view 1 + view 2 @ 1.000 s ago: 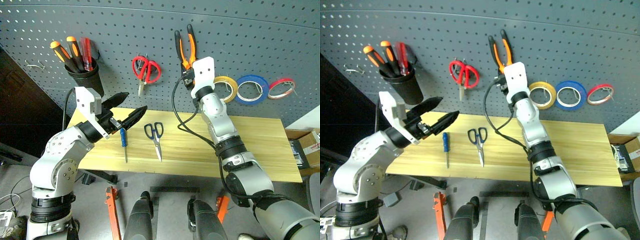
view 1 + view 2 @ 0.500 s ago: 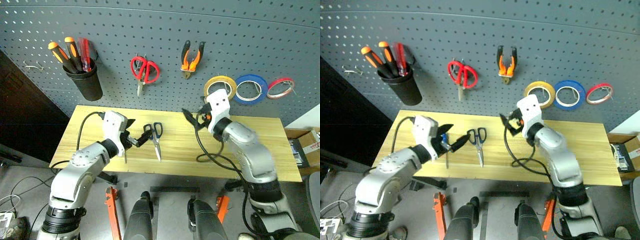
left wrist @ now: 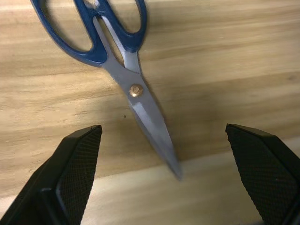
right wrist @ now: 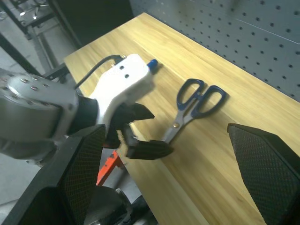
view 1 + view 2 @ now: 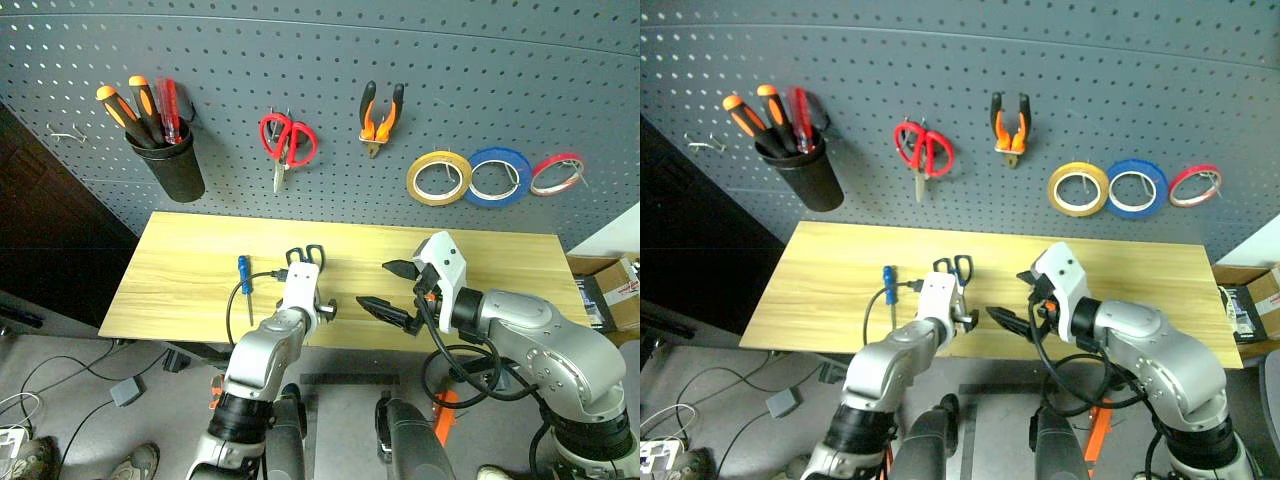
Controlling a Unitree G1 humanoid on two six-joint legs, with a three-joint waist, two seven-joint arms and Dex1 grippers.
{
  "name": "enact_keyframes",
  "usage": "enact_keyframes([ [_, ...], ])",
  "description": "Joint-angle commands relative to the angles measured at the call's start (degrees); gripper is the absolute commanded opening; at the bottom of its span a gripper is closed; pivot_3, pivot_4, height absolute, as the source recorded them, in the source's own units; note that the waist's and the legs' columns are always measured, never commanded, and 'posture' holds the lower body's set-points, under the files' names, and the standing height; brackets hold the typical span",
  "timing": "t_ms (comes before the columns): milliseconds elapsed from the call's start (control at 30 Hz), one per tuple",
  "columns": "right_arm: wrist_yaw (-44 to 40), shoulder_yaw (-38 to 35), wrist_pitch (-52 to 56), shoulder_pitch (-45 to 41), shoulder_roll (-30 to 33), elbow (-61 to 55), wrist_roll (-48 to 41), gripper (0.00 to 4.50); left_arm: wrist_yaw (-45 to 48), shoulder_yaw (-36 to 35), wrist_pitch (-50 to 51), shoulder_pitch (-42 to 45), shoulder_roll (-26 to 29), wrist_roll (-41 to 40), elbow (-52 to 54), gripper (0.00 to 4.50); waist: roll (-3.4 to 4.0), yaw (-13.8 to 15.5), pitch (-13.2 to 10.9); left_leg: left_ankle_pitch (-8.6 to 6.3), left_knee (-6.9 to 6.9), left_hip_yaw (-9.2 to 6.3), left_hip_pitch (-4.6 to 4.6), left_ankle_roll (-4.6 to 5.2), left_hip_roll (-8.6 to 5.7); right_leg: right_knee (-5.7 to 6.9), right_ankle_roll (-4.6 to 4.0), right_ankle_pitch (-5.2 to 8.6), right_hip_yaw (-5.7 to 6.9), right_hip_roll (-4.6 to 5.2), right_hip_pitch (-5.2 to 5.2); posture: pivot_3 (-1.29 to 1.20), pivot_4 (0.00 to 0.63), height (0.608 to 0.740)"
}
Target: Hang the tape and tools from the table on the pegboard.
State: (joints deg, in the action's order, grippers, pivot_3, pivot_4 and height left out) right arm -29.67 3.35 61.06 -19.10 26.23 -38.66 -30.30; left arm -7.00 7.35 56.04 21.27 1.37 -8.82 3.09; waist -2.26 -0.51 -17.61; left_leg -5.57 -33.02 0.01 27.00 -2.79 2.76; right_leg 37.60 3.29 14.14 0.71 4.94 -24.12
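Orange-and-black pliers (image 5: 381,115) and the yellow tape (image 5: 438,177) hang on the grey pegboard (image 5: 480,70). On the wooden table (image 5: 190,260) lie a blue-handled screwdriver (image 5: 243,278) and the dark-blue-looped scissors (image 3: 136,91). My left gripper (image 3: 161,129) hovers open low over the scissors' blades, one finger on each side, touching nothing. My right gripper (image 5: 385,286) stands open and empty just right of it near the table's front edge, pointing toward the left gripper (image 4: 143,131). The scissors' blades are hidden behind the left hand in the eye views.
A black cup of orange-handled screwdrivers (image 5: 170,160), red-looped scissors (image 5: 288,140), a blue tape ring (image 5: 503,176) and a red tape ring (image 5: 557,173) also hang on the pegboard. A cardboard box (image 5: 615,290) sits past the table's right end.
My right gripper let go of the pliers, which now hang on the pegboard, and drew back and down to the table's front. My left gripper sank and moved right, over the scissors.
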Motion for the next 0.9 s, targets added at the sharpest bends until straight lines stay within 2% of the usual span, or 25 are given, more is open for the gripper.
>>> enact_keyframes([
  [33,2.08,-1.69,1.24,-0.37,0.03,-2.41,-1.2,4.45,-4.29,-3.78,-3.51,4.91,-3.64,2.09,-7.49,4.5,0.0,0.01,0.0,0.03,0.01,0.0,0.03,0.04,0.0,-0.07,0.01,0.0,0.0,0.0,0.0,-0.09,0.312,0.74],
  [133,2.92,-2.23,2.01,-0.77,0.17,-2.21,-1.69,4.45,-6.57,-6.11,-4.58,8.55,-5.6,3.25,-14.37,4.5,0.0,-0.06,0.0,0.01,0.03,0.0,0.17,0.08,0.0,-0.35,0.17,-0.08,0.02,-0.03,0.01,-0.1,0.313,0.74],
  [167,3.07,-2.3,2.17,-0.91,0.27,-2.19,-1.81,4.45,-7.09,-6.74,-4.71,9.22,-5.95,3.55,-15.89,4.5,0.0,-0.11,0.0,-0.03,0.04,0.02,0.23,0.14,-0.01,-0.46,0.52,-0.29,0.0,-0.03,0.01,-0.1,0.313,0.74],
  [400,3.47,-3.77,3.6,-1.59,1.32,-2.14,-3.13,4.45,-9.01,-9.97,-7.89,13.2,-7.03,4.75,-26.44,4.5,0.01,-0.84,0.0,-0.12,0.0,-0.02,0.46,0.28,-0.06,-0.58,0.68,-0.28,0.03,-0.03,-0.04,-0.12,0.316,0.74],
  [500,3.87,-4.51,4.11,-1.36,2.47,-1.75,-3.41,4.5,-10.01,-10.14,-9.33,13.63,-6.81,5.99,-27.69,3.89,0.01,-1.18,0.01,-0.13,-0.08,-0.01,0.44,0.27,-0.06,-0.59,0.73,-0.32,0.01,-0.02,-0.01,-0.13,0.316,0.74],
  [667,4.69,-6.25,5.29,-1.57,2.63,-1.09,-4.21,4.5,-6.16,-9.36,-10.65,13.15,-5.18,5.67,-27.67,2.36,0.02,-1.39,0.01,-0.13,-0.11,0.01,0.44,0.27,-0.06,-0.6,0.56,-0.3,-0.02,-0.01,-0.01,-0.14,0.313,0.74],
  [833,5.6,-8.12,6.63,-1.89,2.41,-0.99,-5.44,4.5,1.57,-8.16,-11.65,9.39,-1.58,4.36,-21.81,0.85,0.04,-1.5,0.02,-0.13,-0.08,0.03,0.41,0.27,-0.04,-0.59,0.59,-0.33,-0.02,-0.01,-0.03,-0.14,0.311,0.74],
  [900,5.76,-8.79,6.8,-1.83,2.71,-1.01,-5.93,4.5,4.6,-7.18,-11.46,7.06,0.47,4.29,-18.49,0.72,0.04,-1.51,0.02,-0.13,-0.07,0.05,0.42,0.27,-0.04,-0.61,0.62,-0.35,-0.03,-0.01,-0.03,-0.14,0.311,0.74],
])
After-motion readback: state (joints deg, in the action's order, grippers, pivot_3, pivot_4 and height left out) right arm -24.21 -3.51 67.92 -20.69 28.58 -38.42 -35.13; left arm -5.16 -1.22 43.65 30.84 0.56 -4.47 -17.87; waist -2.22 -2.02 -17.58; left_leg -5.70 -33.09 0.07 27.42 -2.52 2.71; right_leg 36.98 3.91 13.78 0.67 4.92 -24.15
